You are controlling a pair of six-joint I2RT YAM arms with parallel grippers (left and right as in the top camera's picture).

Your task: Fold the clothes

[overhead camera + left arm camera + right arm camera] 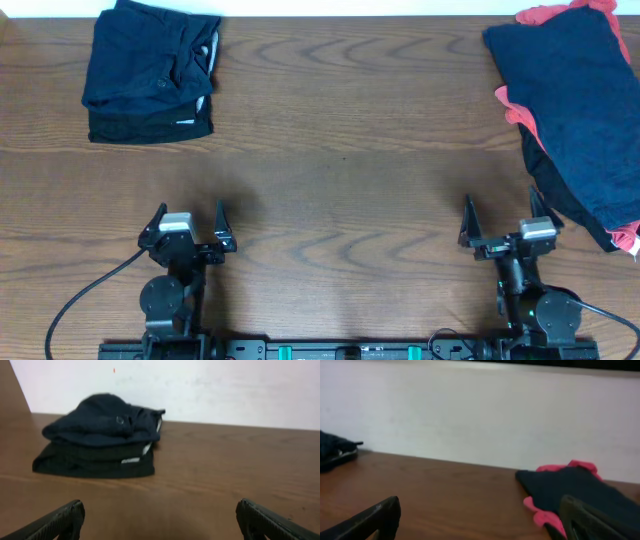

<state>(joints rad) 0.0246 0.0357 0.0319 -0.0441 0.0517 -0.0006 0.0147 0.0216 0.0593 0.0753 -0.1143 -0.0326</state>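
Piles numbered two: folded navy denim stack [150, 75] far left; loose navy-and-coral heap [580, 110] far right, edge-cropped. Jaws of left gripper [190, 215] and right gripper [503, 210] stood released.

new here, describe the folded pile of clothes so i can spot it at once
Start at the wooden table and go to its far left corner. There sits the folded pile, a navy garment with a button on a black piece. Unlike the loose heap across the table, it is compact and squared, with no coral-red showing.
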